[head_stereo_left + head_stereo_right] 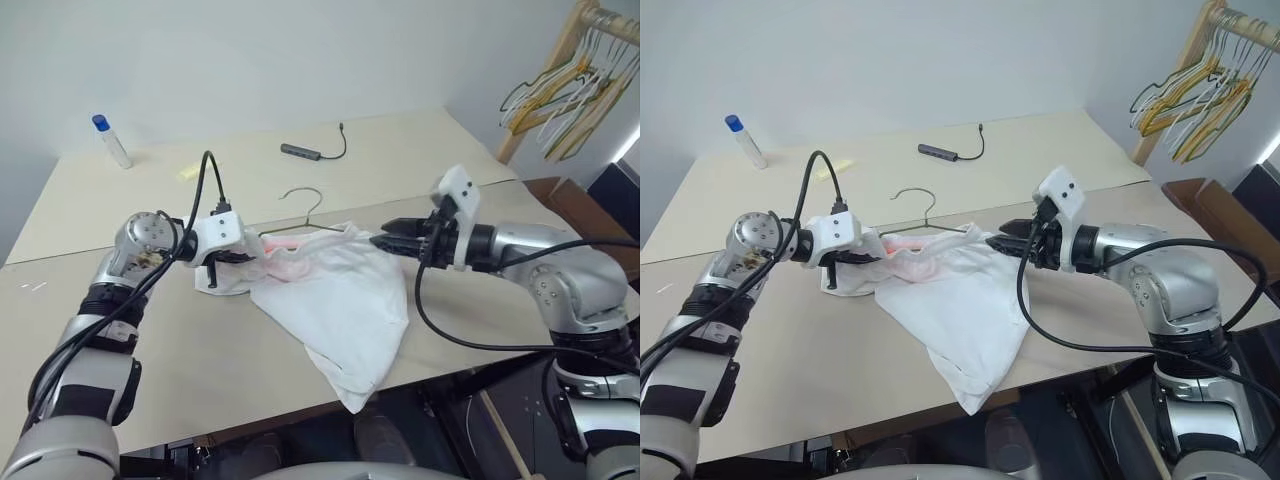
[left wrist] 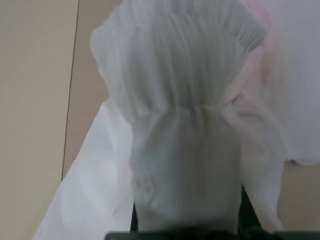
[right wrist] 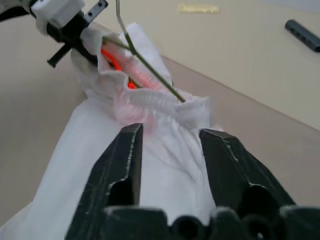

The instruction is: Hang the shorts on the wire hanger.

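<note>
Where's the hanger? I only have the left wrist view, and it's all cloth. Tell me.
Observer: The hanger lies on the table behind the shorts; its hook is bare and its wire runs into the waistband.
Operator: Report the right fingers.
Observer: The right fingers are open, just short of the waistband's far end, holding nothing.
Operator: Check my left grip from outside.
Observer: The left fingers are shut on the waistband's near end, which is bunched around them.
</note>
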Robot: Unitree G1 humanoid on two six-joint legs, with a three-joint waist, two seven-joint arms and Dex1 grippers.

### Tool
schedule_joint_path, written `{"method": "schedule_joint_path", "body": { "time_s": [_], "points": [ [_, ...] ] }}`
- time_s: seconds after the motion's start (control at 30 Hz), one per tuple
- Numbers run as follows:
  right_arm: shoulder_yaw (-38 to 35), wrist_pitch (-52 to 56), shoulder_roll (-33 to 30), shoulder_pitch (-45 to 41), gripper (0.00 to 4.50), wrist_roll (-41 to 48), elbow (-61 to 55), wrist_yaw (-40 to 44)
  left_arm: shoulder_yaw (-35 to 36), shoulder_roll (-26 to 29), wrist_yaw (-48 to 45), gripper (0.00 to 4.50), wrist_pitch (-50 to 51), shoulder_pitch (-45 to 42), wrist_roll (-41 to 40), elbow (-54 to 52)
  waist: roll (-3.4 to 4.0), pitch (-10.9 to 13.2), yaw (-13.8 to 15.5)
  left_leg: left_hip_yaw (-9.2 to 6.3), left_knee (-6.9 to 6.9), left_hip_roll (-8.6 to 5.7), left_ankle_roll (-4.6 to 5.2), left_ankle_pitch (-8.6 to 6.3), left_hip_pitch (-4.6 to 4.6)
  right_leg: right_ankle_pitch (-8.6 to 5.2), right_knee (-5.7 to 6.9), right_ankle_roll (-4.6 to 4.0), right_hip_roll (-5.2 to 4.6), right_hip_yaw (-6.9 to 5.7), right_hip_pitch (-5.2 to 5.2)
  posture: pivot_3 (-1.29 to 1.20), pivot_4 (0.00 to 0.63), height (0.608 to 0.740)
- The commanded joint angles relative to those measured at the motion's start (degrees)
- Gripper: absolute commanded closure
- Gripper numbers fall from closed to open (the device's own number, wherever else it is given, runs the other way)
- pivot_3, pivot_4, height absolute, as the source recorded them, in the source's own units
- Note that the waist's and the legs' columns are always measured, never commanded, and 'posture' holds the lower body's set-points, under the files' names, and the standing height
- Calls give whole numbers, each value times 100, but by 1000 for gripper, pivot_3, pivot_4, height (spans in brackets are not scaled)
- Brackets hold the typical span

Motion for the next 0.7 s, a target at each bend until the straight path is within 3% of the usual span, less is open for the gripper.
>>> {"method": "schedule_joint_path", "body": {
  "time_s": [0.03,0.13,0.43,0.7],
  "points": [
    [-126,-198,-180,-163,983,-202,-31,1,220,78,-24,4500,-33,-246,-121,-94,0,0,-3,0,0,0,0,0,-2,0,0,0,-1,0,-3,-222,0,740],
    [5,-286,-314,-477,28,-381,-55,108,269,105,-122,4500,-41,-273,-198,-210,0,0,-30,0,-1,2,0,0,2,0,2,0,2,1,-3,-225,0,740],
    [1503,-885,-525,-1955,28,-1556,1003,1189,330,21,-365,4500,-40,-380,-329,-632,1,0,-88,1,-2,7,-1,1,9,0,1,0,8,-1,0,-222,0,740],
    [2505,-1816,-7,-2813,28,-2618,2807,2039,378,48,-473,4500,76,-238,-493,-1127,0,0,-169,1,-2,0,-2,1,-3,0,8,-1,0,2,-15,-192,0,740]
  ]
}}
